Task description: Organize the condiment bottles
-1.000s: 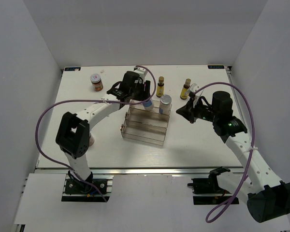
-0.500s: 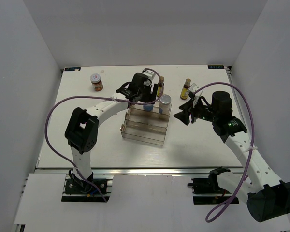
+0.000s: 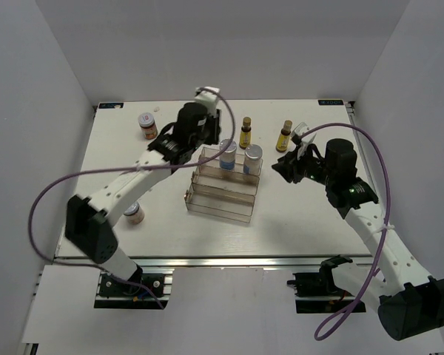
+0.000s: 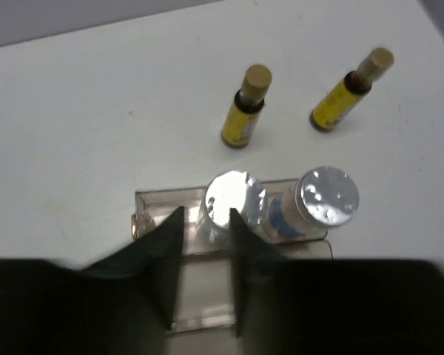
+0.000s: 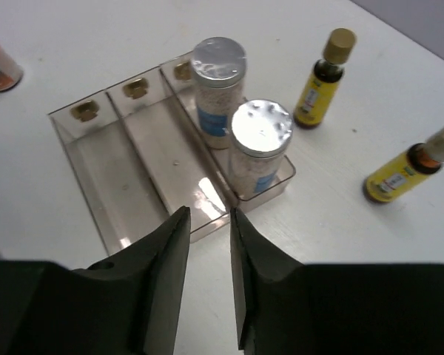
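The left claw [image 4: 206,216] stands partly open, its two dark fingers a narrow gap apart with nothing gripped between them. Just beyond its tips, toward the right finger, stands the first white bottle [image 4: 233,201], cylindrical, with a silver cap and a blue label. The second white bottle [image 4: 320,198], of the same kind, stands beside it, further to this claw's right. Both occupy one compartment of the clear stepped plastic rack [image 4: 155,214], the one farthest from the arm bases. Further ahead of this claw, on the white surface [image 4: 96,111] beyond the rack, stand two slim bottles with gold caps and yellow labels. The first amber bottle [image 4: 246,107] is nearly straight ahead and the second amber bottle [image 4: 348,92] is ahead and to the right, apart from it. The right claw [image 5: 207,214] is likewise partly open and empty. The rack lies just ahead of its tips, the white bottles ahead and slightly right, the amber bottles well off to its right. A squat red-labelled jar [image 3: 147,126] with a pinkish-white lid stands on the surface far beyond the rack from this claw. A second squat jar [image 3: 134,213] stands beside the left forearm, well behind the left claw. No writing is legible on any label.
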Controlling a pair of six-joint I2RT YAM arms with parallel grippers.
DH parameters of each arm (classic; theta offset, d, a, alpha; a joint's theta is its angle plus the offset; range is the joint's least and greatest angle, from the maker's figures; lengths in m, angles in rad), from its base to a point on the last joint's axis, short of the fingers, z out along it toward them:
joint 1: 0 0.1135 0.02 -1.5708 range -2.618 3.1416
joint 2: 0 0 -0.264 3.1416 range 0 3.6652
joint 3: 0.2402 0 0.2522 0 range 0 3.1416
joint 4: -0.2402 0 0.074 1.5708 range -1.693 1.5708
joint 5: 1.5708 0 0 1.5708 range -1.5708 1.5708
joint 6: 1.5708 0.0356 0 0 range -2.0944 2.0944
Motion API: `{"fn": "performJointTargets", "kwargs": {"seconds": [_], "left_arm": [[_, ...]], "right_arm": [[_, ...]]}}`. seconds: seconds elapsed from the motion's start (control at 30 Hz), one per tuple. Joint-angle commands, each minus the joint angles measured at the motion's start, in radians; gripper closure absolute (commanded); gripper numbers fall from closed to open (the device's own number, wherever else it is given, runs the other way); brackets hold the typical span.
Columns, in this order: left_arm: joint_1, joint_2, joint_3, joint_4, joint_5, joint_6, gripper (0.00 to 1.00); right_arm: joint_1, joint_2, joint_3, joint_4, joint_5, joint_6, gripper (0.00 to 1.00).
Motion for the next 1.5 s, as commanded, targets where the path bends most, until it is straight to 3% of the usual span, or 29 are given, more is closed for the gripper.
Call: {"fn": "performJointTargets", "kwargs": {"seconds": [0.0, 0.07, 0.13, 0.17, 0.2, 0.23, 0.27, 0.37, 0.67, 1.03, 1.47], "left_arm": [[0.001, -0.266, -0.202, 0.008, -0.164, 0.003, 0.77], [0.002, -0.411, -0.361, 0.028, -0.204, 0.0, 0.84], [0.002, -0.53, -0.451, 0.022, -0.258, -0.006, 0.8], [0.002, -0.566, -0.486, 0.019, -0.276, -0.009, 0.74], [0.002, -0.596, -0.541, 0.017, -0.291, -0.011, 0.66], [0.002, -0.647, -0.554, 0.004, -0.316, -0.012, 0.45], [0.002, -0.666, -0.557, -0.009, -0.319, -0.014, 0.38], [0.002, -0.716, -0.556, -0.042, -0.35, 0.0, 0.27], [0.002, -0.778, -0.596, -0.036, -0.43, 0.057, 0.24], [0.002, -0.77, -0.599, -0.029, -0.393, 0.061, 0.23], [0.002, -0.753, -0.605, -0.03, -0.408, 0.066, 0.23]], "right_arm": [[-0.007, 0.015, 0.034, 0.081, 0.154, 0.074, 0.68], [-0.007, 0.073, 0.057, 0.081, 0.22, 0.085, 0.73], [-0.01, 0.122, 0.102, 0.085, 0.275, 0.097, 0.68], [-0.011, 0.174, 0.117, 0.09, 0.287, 0.102, 0.54], [-0.014, 0.202, 0.134, 0.096, 0.304, 0.108, 0.47], [-0.014, 0.263, 0.17, 0.107, 0.338, 0.117, 0.34], [-0.014, 0.3, 0.192, 0.11, 0.359, 0.12, 0.29], [-0.023, 0.443, 0.299, 0.096, 0.419, 0.134, 0.23], [-0.036, 0.742, 0.523, 0.093, 0.568, 0.119, 0.2], [-0.037, 0.808, 0.588, 0.113, 0.676, 0.116, 0.28], [-0.053, 0.932, 0.686, 0.09, 0.697, 0.133, 0.31]]}}
